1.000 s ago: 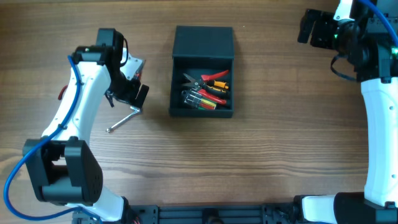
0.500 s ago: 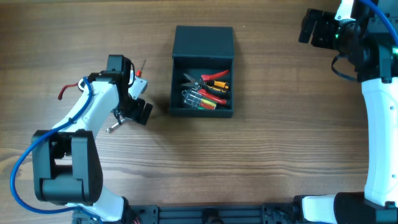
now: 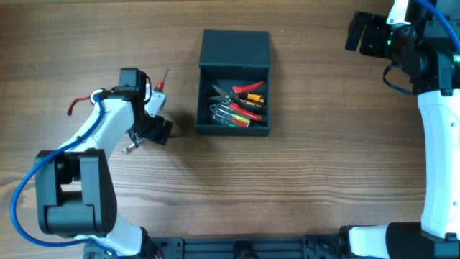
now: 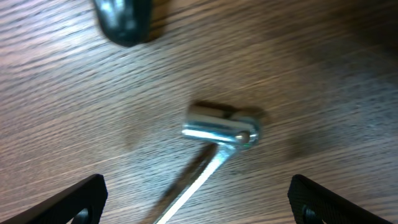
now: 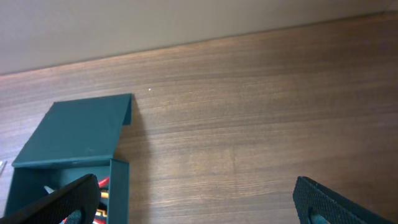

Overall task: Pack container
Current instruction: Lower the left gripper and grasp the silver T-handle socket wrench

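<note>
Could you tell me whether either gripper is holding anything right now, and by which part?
Nothing is held. The left gripper hangs open over the metal wrench, not touching it; the right gripper is open, away from the container.

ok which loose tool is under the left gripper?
The all-silver socket wrench, lying flat below the open left gripper. Another loose item, a thin red-handled screwdriver, lies off beside the arm.

Wooden table (image 3: 302,187) carries open container (image 3: 235,50), metal socket wrench (image 4: 221,127), small red-handled screwdriver (image 3: 161,83).
</note>
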### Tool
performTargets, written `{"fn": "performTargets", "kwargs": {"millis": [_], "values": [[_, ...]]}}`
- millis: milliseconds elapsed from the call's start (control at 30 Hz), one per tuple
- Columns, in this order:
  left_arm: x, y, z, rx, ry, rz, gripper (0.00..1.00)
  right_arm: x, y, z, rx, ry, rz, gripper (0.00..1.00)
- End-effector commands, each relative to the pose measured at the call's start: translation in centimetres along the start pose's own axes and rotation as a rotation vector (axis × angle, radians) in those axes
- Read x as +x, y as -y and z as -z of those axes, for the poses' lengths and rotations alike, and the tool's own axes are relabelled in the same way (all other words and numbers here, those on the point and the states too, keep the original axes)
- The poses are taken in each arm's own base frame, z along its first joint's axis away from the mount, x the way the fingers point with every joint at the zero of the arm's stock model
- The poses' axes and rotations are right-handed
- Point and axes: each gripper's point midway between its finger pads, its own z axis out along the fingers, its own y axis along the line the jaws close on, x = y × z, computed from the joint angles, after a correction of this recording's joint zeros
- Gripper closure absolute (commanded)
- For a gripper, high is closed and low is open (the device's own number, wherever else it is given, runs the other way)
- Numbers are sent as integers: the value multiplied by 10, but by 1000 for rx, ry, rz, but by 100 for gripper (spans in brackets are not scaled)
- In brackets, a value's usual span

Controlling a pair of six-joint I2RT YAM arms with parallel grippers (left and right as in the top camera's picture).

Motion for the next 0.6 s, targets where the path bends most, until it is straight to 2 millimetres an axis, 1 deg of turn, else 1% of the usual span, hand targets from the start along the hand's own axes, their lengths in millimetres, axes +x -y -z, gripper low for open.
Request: {"fn": "performTargets", "kwargs": {"millis": [0, 100, 167, 367, 567], "values": [[1, -2, -3, 33, 5, 31, 4, 3, 8, -2, 40, -9, -18, 0], [-1, -2, -3, 37, 14, 33, 7, 5, 9, -2, 45, -17, -17, 0], [0, -1, -4, 38, 14, 32, 6, 5, 9, -2, 45, -18, -18, 0], [13, 4, -21, 42, 12, 28, 3, 5, 9, -2, 45, -18, -16, 0], [13, 4, -22, 40, 15, 25, 4, 5, 9, -2, 45, -18, -11, 0]]}}
